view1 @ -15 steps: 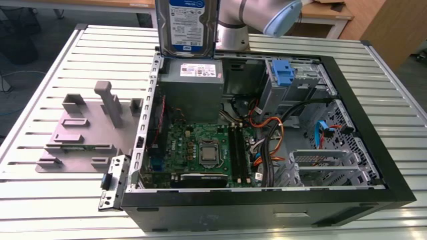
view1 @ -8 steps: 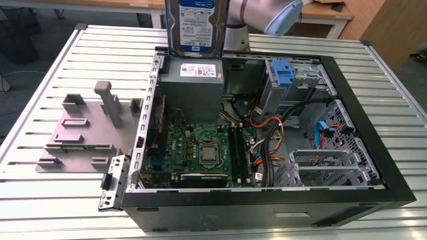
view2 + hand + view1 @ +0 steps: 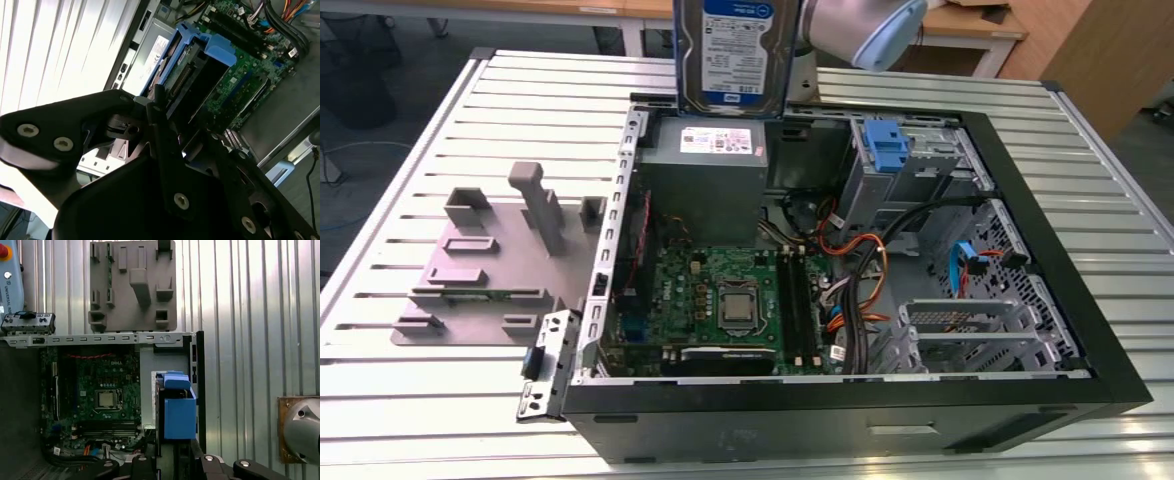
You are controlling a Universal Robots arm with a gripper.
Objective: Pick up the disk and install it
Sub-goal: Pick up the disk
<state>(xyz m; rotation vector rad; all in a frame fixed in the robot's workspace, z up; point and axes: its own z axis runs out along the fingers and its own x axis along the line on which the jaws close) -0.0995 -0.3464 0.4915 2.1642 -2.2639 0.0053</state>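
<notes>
Disk (image 3: 731,55) high in the air, standing on its end, just over the back wall of the open computer case (image 3: 1067,260) and right above the grey power box (image 3: 707,175). Not touching either one. Held by its blue frame, squeezed tight between the black fingers (image 3: 161,125) of the gripper (image 3: 185,125), close up in the second wrist view. In the first wrist view too, poking out past the gripper, with the green board (image 3: 97,390) lying far below it.

Good way to carry it, at a guess: squeeze firmly, but only on the blue frame, never on the shiny metal. Go slow and smooth, with no jerks. Hold it straight, not swinging. Stay well above the orange and black wires (image 3: 861,260) to avoid snags. Mind the case wall and the blue bracket (image 3: 887,145) inside, to avoid bumps.

Writing: blue-and-white label on the flat face of the disk, full of tiny print and stripes, too small to read. White sticker (image 3: 720,140) on the power box, same story. Small white letters on the green board, not clear enough to make out.
</notes>
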